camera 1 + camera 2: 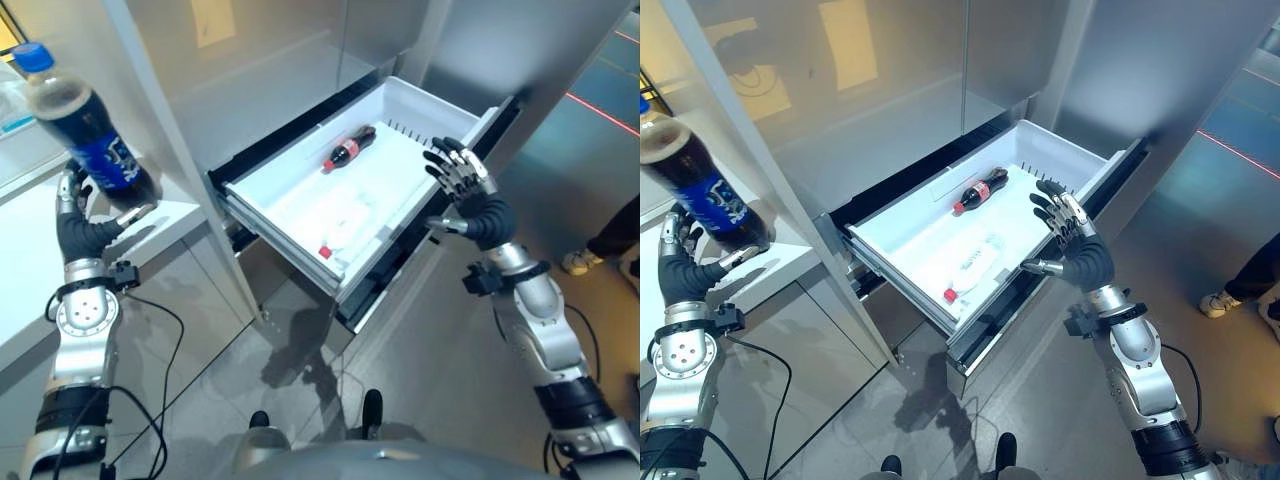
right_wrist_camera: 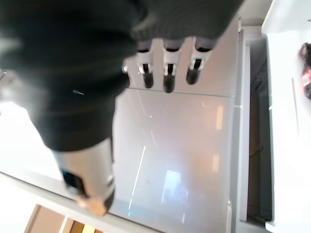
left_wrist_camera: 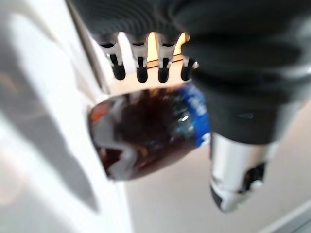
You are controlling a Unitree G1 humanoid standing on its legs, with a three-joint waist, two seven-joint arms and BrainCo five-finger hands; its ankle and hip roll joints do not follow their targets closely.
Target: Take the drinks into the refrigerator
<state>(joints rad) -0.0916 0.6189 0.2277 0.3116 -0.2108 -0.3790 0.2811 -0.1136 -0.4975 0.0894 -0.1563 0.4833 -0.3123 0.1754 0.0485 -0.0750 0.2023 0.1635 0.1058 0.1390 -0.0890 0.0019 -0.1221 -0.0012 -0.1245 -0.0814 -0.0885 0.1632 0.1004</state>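
Note:
My left hand (image 1: 82, 225) is open beside a large dark cola bottle (image 1: 85, 125) with a blue cap and blue label, standing on the white counter at the far left; its dark body (image 3: 146, 133) shows past the fingers in the left wrist view. The white refrigerator drawer (image 1: 300, 180) stands pulled out. Inside lie a small cola bottle (image 1: 349, 149) with a red label and a clear bottle (image 1: 968, 268) with a red cap. My right hand (image 1: 466, 190) hovers open at the drawer's right front corner, fingers spread, holding nothing.
Grey refrigerator doors (image 1: 900, 90) rise behind the drawer. The white counter (image 1: 30, 290) runs along the left. A person's shoe (image 1: 576, 262) stands on the floor at the far right, near a red floor line (image 1: 600, 108).

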